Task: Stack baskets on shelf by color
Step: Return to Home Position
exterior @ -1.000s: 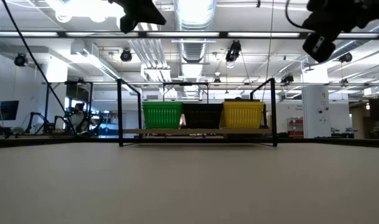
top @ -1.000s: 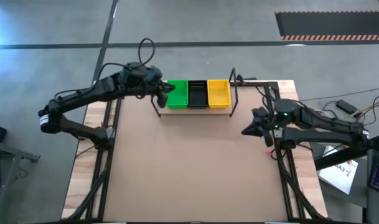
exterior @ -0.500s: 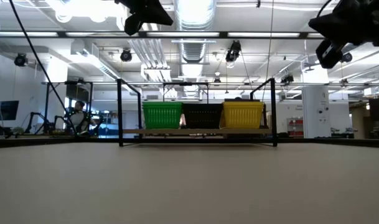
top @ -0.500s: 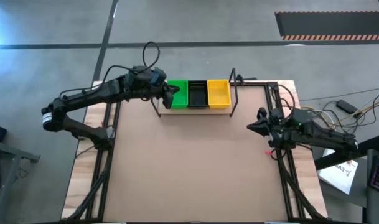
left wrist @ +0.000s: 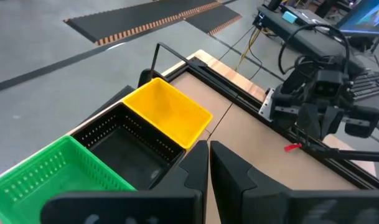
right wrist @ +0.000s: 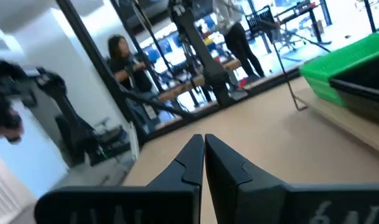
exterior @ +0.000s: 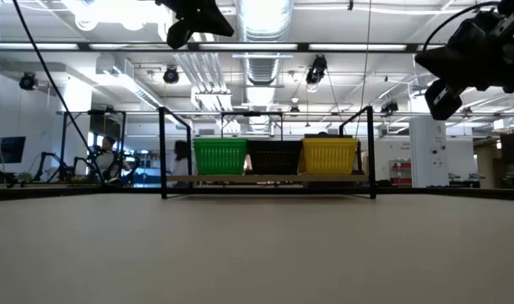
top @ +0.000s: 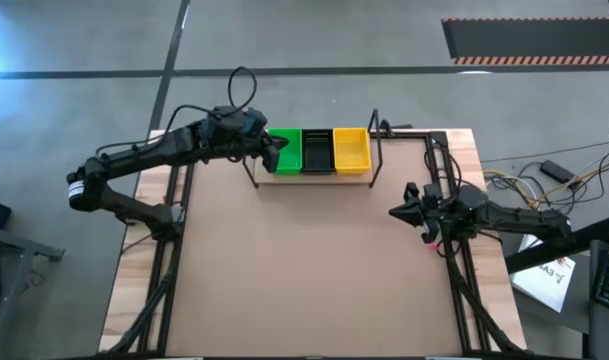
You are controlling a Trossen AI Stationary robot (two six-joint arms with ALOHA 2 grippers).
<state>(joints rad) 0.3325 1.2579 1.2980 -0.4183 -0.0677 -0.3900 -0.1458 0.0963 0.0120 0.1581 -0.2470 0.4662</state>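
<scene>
Three baskets stand side by side on the shelf (top: 314,176) at the table's far edge: green (top: 285,150), black (top: 317,150) and yellow (top: 351,148). The low view shows them in a row, green (exterior: 220,156), black (exterior: 275,156), yellow (exterior: 329,155), resting on the wooden board between the black wire end frames. My left gripper (top: 275,146) hovers shut above the green basket's left end (left wrist: 208,163). My right gripper (top: 397,211) is shut in the air near the table's right edge, apart from the shelf (right wrist: 203,154).
The wide brown tabletop (top: 304,270) lies bare in front of the shelf. Cables and equipment (top: 549,175) sit beyond the right edge. People (right wrist: 117,62) and racks stand in the room behind the table.
My right arm has come down lower, its gripper staying shut. My left gripper has shifted slightly right, toward the green basket. The baskets have kept still.
</scene>
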